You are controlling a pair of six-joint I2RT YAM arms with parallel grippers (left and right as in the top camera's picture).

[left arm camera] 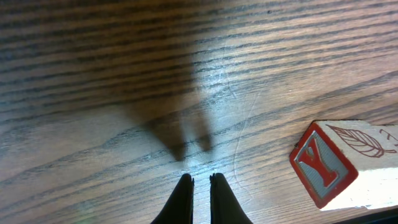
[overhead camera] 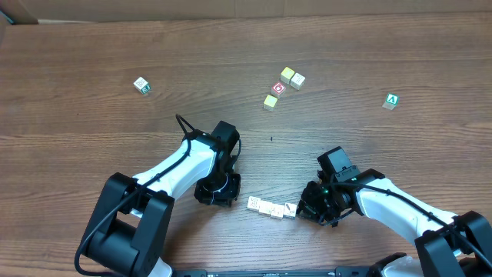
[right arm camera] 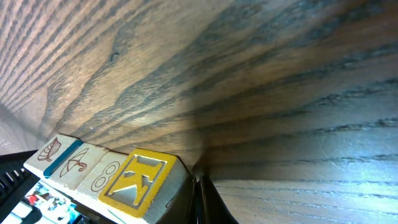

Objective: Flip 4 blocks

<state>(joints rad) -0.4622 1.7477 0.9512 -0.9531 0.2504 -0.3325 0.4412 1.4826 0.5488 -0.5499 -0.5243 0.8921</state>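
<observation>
The left hand (left arm camera: 200, 190) and right hand (right arm camera: 200, 199), both closed on nothing, flank the row of blocks (overhead camera: 270, 207), just right of the former and left of the latter; judged light, rigid, smooth wood, best pinched across opposite faces.

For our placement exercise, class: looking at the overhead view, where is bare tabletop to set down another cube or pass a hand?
Bare wood lies between the lone white-and-green cube and the cluster of four small wooden cubes, and between that cluster and the green A cube. Crowded: the row of cream wooden cubes sits between both arms' jaws.
</observation>
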